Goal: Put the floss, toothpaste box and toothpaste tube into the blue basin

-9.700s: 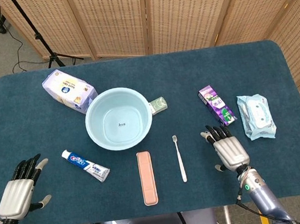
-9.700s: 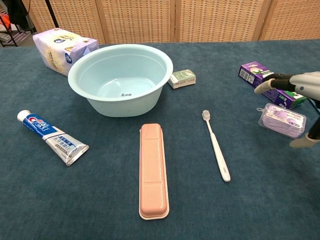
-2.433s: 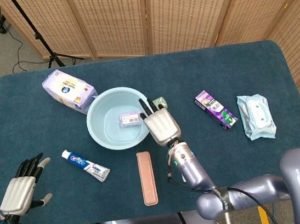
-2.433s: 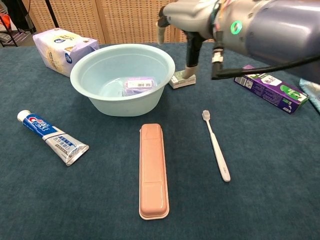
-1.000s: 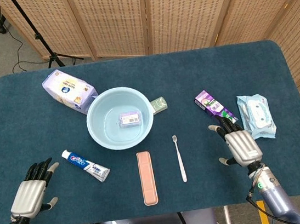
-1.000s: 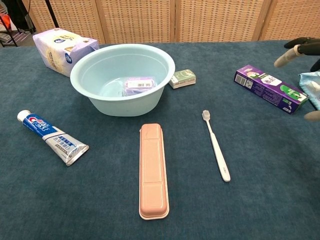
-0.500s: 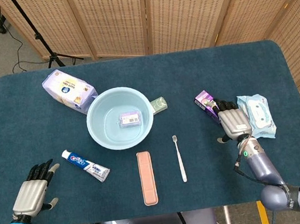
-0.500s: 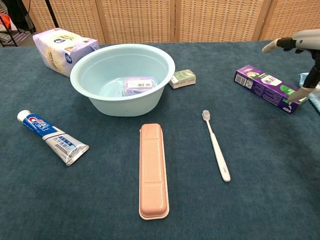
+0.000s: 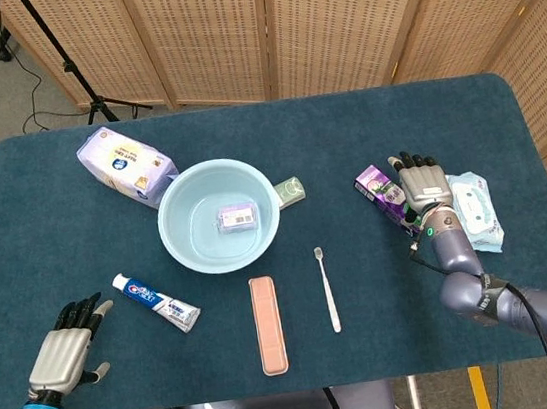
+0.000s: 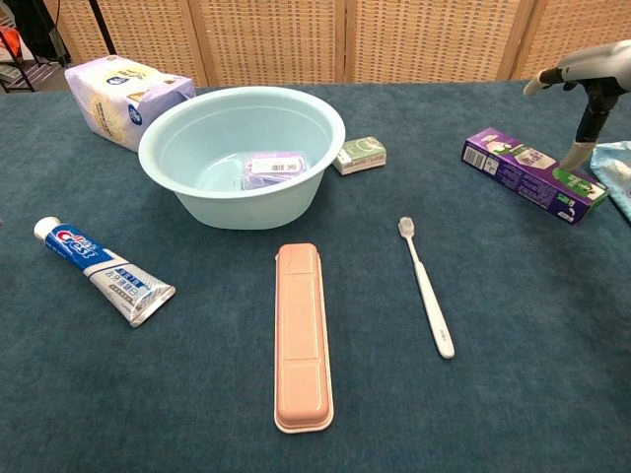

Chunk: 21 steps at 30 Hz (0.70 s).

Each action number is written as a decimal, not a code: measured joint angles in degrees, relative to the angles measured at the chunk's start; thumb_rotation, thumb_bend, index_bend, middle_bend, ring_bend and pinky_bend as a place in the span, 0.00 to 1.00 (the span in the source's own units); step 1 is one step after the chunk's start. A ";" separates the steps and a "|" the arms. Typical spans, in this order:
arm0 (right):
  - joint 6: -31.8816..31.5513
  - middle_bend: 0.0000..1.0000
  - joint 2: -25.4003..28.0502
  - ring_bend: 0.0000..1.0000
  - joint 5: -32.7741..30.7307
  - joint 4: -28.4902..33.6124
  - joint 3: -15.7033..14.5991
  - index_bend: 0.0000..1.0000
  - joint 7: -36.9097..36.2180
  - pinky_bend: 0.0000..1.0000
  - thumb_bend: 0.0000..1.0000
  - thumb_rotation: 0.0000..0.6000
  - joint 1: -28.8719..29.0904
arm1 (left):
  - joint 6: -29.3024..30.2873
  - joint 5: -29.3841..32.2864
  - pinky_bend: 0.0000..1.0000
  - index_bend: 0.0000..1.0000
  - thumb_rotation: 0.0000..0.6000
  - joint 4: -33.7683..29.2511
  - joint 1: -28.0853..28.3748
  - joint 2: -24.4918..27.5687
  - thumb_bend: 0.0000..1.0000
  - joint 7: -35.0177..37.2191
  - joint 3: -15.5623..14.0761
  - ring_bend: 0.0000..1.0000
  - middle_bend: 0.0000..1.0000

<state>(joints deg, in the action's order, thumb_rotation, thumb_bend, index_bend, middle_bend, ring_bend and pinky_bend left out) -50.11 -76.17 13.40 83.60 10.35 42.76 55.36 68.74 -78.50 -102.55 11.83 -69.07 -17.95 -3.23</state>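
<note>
The light blue basin (image 9: 183, 245) (image 10: 168, 168) stands left of centre, with the purple floss pack (image 9: 237, 216) (image 10: 271, 168) lying inside it. The toothpaste tube (image 9: 157, 301) (image 10: 104, 271) lies flat on the table in front of the basin's left side. The purple toothpaste box (image 9: 380, 191) (image 10: 532, 174) lies at the right. My right hand (image 9: 420, 185) (image 10: 589, 74) hovers over the box's right end, fingers spread, thumb pointing down at the box; it holds nothing. My left hand (image 9: 62, 358) rests low at the front left, holding nothing, a short way left of the tube.
A pink toothbrush case (image 9: 268, 324) (image 10: 302, 335) and a white toothbrush (image 9: 327, 288) (image 10: 426, 286) lie in front of the basin. A small green box (image 9: 290, 191) sits at the basin's right rim. A tissue pack (image 9: 125, 163) is behind-left, a wet-wipes pack (image 9: 478, 210) at far right.
My right hand has moved away from the front edge and now sits over the toothpaste box's right end. My left hand has drifted slightly nearer the front edge. The purple floss pack has moved from beside the toothpaste box into the basin.
</note>
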 measured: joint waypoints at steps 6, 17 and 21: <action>0.18 0.00 -0.56 0.00 -6.73 -1.57 -1.33 0.05 3.65 0.07 0.05 1.00 2.56 | -0.65 0.05 0.00 0.00 1.00 0.14 0.33 -0.21 0.21 0.26 -0.25 0.00 0.00; 1.77 0.00 -3.38 0.00 -11.98 -6.96 -2.39 0.05 6.18 0.07 0.08 1.00 4.84 | -0.91 0.08 0.00 0.00 1.00 0.60 0.73 -0.46 0.21 0.92 -0.25 0.00 0.00; 2.31 0.00 -4.40 0.00 -13.45 -8.19 -3.00 0.05 7.02 0.07 0.09 1.00 5.17 | -1.02 0.18 0.00 0.00 1.00 0.79 0.85 -0.54 0.21 1.12 -0.23 0.00 0.00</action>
<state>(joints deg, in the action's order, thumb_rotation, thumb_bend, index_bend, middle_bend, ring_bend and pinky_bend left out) -47.80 -80.57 -0.05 75.41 7.35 49.78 60.53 67.71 -78.32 -101.76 12.68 -69.61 -16.83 -3.46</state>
